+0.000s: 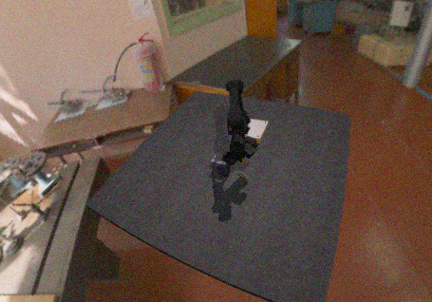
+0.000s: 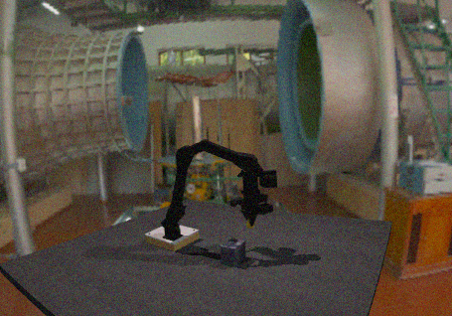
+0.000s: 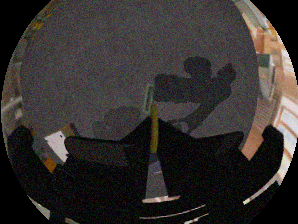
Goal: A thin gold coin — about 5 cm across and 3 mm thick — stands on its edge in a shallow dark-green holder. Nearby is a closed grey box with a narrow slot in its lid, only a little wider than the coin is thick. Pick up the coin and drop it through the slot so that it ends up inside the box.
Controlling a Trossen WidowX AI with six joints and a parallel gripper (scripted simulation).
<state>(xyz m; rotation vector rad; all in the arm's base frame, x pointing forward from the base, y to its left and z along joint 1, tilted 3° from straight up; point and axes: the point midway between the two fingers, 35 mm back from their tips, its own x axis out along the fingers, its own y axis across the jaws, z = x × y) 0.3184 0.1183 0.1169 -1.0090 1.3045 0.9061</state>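
Note:
My gripper (image 1: 243,160) (image 2: 250,221) (image 3: 152,120) is shut on the gold coin (image 1: 243,162) (image 2: 249,225) (image 3: 154,131), seen edge-on between the fingertips in the wrist view and poking out below them in the exterior view. It hangs above the table, clear of the holder. The empty dark-green holder (image 3: 149,98) shows as a small outline just ahead of the fingertips in the wrist view. The closed grey box (image 1: 219,170) (image 2: 232,252) stands beside the gripper, lower than the coin. Part of the box also shows between the fingers in the wrist view. Its slot is too blurred to make out.
The arm's base stands on a white-topped plate (image 1: 259,127) (image 2: 187,233) on the dark table (image 1: 288,214) (image 2: 122,288). The box stands between that plate and the table's near side in the exterior view. Arm shadows fall around the holder and box.

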